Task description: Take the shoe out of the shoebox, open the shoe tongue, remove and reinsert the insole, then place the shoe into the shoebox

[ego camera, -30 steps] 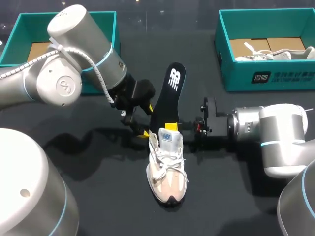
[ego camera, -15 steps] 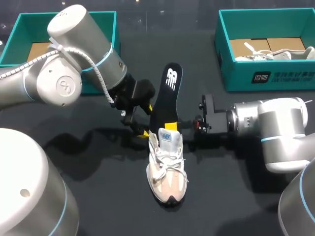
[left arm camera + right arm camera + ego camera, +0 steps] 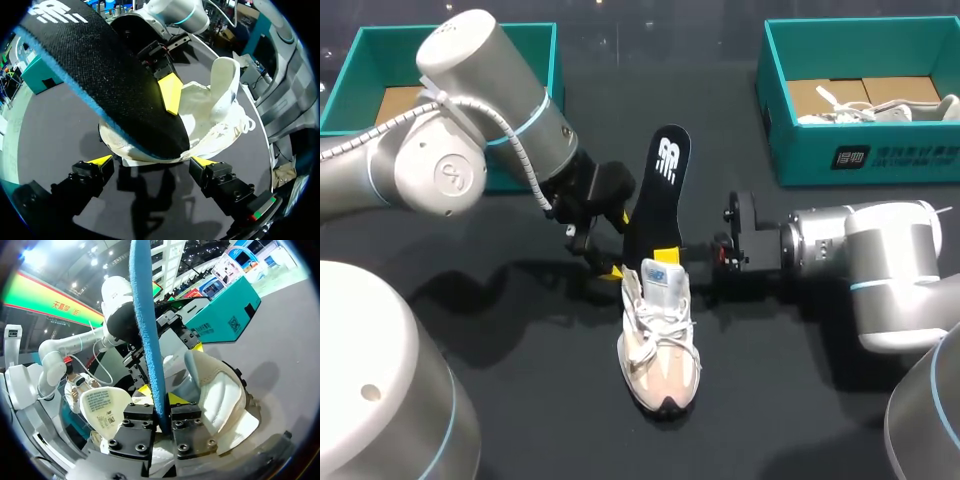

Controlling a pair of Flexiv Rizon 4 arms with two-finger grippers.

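A white and beige shoe (image 3: pixel 660 345) lies on the dark table with its toe toward the near edge. A black insole (image 3: pixel 660 190) with a blue edge stands up out of its heel opening. My right gripper (image 3: pixel 667 257) comes in from the right and is shut on the lower part of the insole (image 3: pixel 150 340); the insole's edge sits clamped between the fingers (image 3: pixel 142 416). My left gripper (image 3: pixel 151 161) is open, its yellow tips on either side of the shoe's heel (image 3: pixel 150 150). The tongue (image 3: pixel 102 407) stands upright.
A teal shoebox (image 3: pixel 360 60) sits at the back left behind my left arm. A second teal shoebox (image 3: pixel 860 160) at the back right holds another white shoe (image 3: pixel 880 112). Dark table surface surrounds the shoe.
The insole's top has tipped slightly to the left. My right arm's wrist has shifted a little with it. The left arm and the shoe have stayed put.
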